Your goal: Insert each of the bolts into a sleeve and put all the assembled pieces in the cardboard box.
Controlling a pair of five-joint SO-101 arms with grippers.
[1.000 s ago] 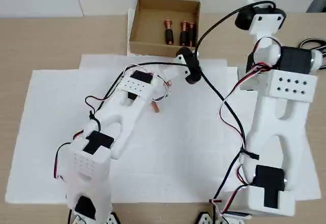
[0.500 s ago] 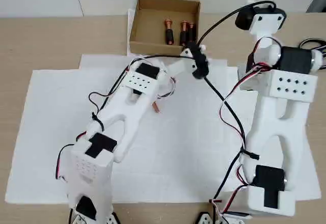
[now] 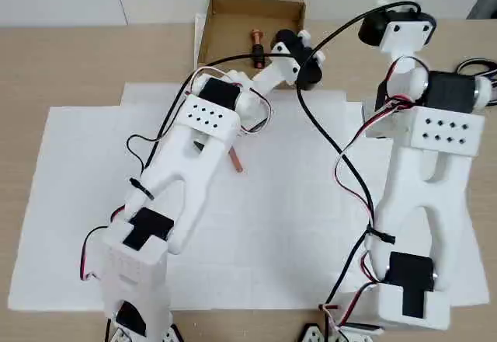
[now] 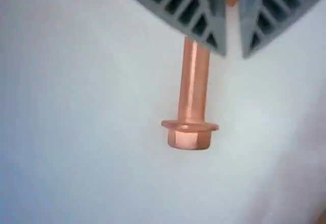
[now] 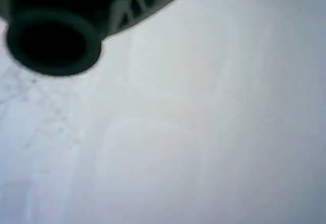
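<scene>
A copper bolt with a flanged hex head lies loose on the white paper. In the high view this bolt shows just beside the left arm, whose wrist end reaches to the cardboard box. An assembled bolt and sleeve lies in the box. My right gripper is shut on a black sleeve, whose open end faces the camera. The right arm stands at the right.
White paper covers the middle of the wooden table. Black cables run between the two arms. The box stands at the far edge, past the paper.
The left arm's wrist end has swung away from me, from over the paper to the box's front edge. The bolt has stayed almost in place. The right arm has not moved.
</scene>
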